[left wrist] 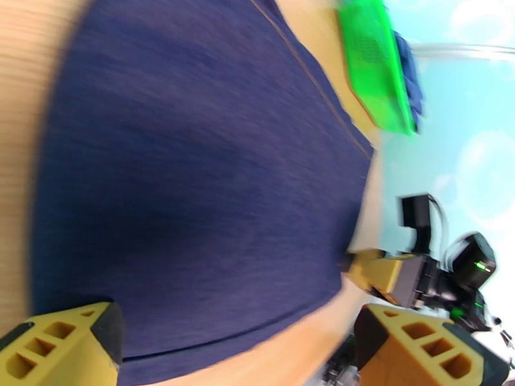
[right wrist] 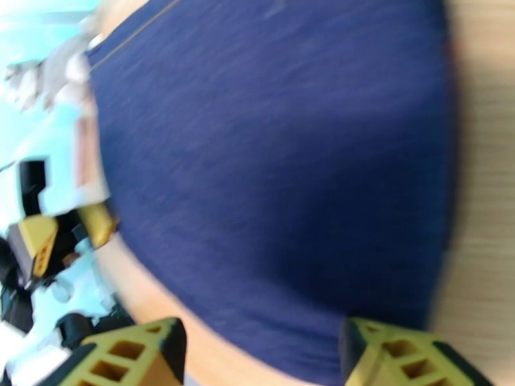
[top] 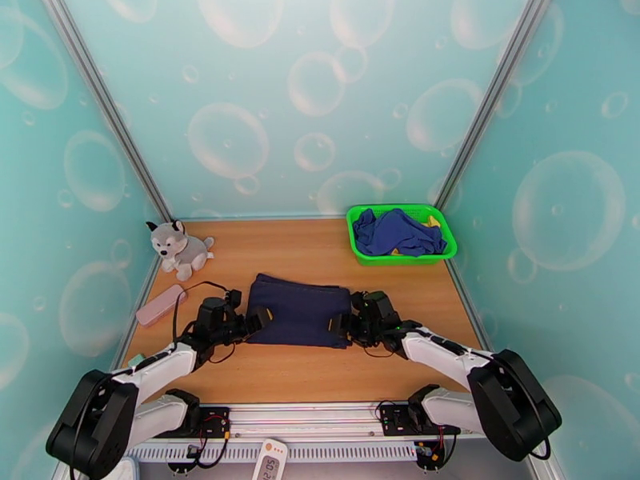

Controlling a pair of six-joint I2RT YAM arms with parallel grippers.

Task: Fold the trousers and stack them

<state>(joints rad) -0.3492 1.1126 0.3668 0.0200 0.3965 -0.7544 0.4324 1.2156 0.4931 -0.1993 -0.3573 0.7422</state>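
Nearside of the folded trousers (top: 298,311), a timer (top: 270,462) shows illegible digits.

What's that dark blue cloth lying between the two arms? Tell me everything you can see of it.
Dark navy denim trousers, folded into a compact, roughly rectangular bundle, lying flat on the wooden table. A thin orange seam runs along one edge. The left pincer and right pincer, both open, stand at its side edges; whether they touch it is unclear.
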